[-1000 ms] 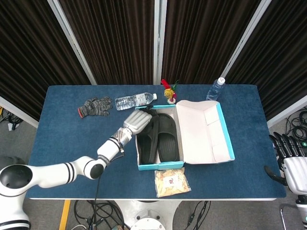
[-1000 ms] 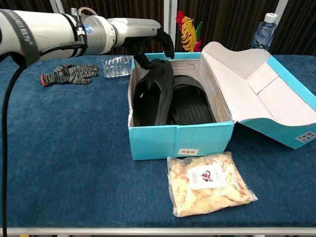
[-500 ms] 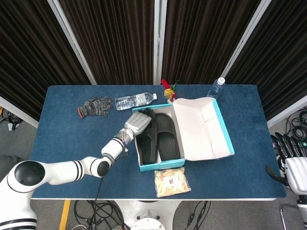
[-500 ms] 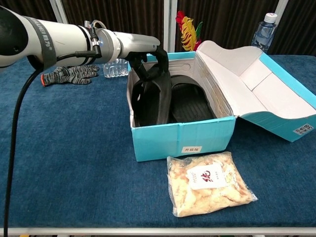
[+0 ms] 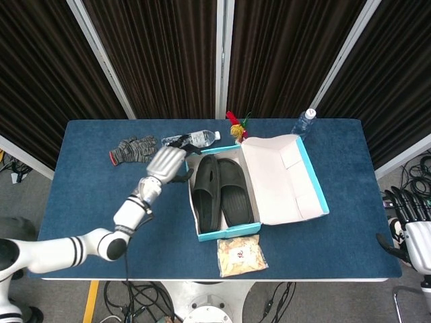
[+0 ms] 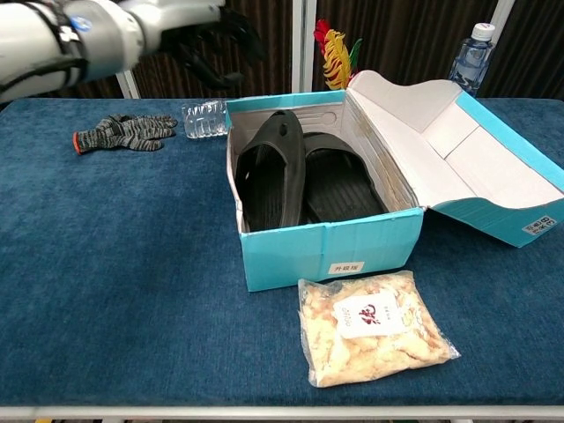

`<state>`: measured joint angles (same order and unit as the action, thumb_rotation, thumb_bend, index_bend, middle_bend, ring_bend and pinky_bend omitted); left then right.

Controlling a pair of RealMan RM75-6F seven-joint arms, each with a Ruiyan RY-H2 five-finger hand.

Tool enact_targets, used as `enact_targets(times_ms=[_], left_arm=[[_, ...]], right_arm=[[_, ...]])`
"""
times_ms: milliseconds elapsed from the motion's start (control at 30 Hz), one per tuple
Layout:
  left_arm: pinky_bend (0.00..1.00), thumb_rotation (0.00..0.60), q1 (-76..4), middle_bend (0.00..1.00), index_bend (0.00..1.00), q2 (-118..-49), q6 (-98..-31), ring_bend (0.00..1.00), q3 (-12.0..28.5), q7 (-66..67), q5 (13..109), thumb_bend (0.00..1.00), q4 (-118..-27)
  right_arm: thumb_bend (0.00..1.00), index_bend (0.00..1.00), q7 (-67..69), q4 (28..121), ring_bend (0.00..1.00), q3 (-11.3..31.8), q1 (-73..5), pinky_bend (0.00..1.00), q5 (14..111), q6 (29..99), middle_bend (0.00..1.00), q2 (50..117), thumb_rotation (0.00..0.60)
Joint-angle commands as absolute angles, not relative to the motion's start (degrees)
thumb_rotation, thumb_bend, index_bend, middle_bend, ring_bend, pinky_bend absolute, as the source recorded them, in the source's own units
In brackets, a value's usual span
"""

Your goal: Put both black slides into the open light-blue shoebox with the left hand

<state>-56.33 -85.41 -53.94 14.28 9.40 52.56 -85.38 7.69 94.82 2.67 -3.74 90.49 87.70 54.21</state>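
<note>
Two black slides lie side by side inside the open light-blue shoebox (image 5: 229, 233) (image 6: 326, 256): the left slide (image 5: 205, 190) (image 6: 271, 172) leans a little on the box's left wall, the right slide (image 5: 236, 194) (image 6: 337, 185) lies flat. My left hand (image 5: 166, 161) (image 6: 211, 44) hovers above the table to the left of the box, fingers spread, holding nothing. My right hand (image 5: 411, 225) hangs off the table's right edge, away from everything; whether it is open I cannot make out.
A grey knit glove (image 5: 133, 149) (image 6: 123, 132) and a lying water bottle (image 5: 192, 140) (image 6: 207, 119) sit behind and left of the box. A snack bag (image 5: 239, 254) (image 6: 374, 328) lies in front of it. A red-yellow toy (image 5: 236, 128) and an upright bottle (image 5: 303, 124) stand at the back.
My left hand let go of the left slide, which settled into the box, and the hand lifted up and away to the left.
</note>
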Motion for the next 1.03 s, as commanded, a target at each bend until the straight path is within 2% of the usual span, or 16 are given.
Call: enact_targets(times_ms=[33,233,533,800,1033], left_arm=[[0.18,0.600,-47.0,0.26,0.28,-79.2,-63.9,0.05,12.4,3.2,59.2,0.33,-89.4],[0.18,0.600,-36.4,0.26,0.28,-74.6,-74.6,0.05,7.4,2.5,63.7,0.31,-87.5],[0.18,0.600,-22.9,0.25,0.28,-69.6,-84.2,0.05,0.1,5.0,66.7,0.30,-88.6],[0.18,0.600,-14.1,0.25,0.28,-67.3,-91.8,0.05,-3.0,8.9,69.3,0.28,-97.7],[0.18,0.600,-9.4,0.25,0.28,-68.7,-95.5,0.05,-3.8,11.0,72.2,0.28,-100.3]], right_arm=[[0.15,0.00,8.7,94.1,0.00,2.7,-3.8,0.03,89.8,87.0,0.05,54.5,0.600],[0.15,0.00,10.1,92.6,0.00,2.7,-4.2,0.03,88.2,85.0,0.05,55.4,0.600],[0.15,0.00,11.8,91.1,0.00,2.8,-4.6,0.00,88.1,84.3,0.00,56.7,0.600],[0.15,0.00,10.8,90.0,0.00,2.9,-3.6,0.00,90.8,88.8,0.04,59.2,0.600],[0.15,0.00,7.9,92.3,0.00,2.1,-3.7,0.00,89.6,86.3,0.04,59.3,0.600]])
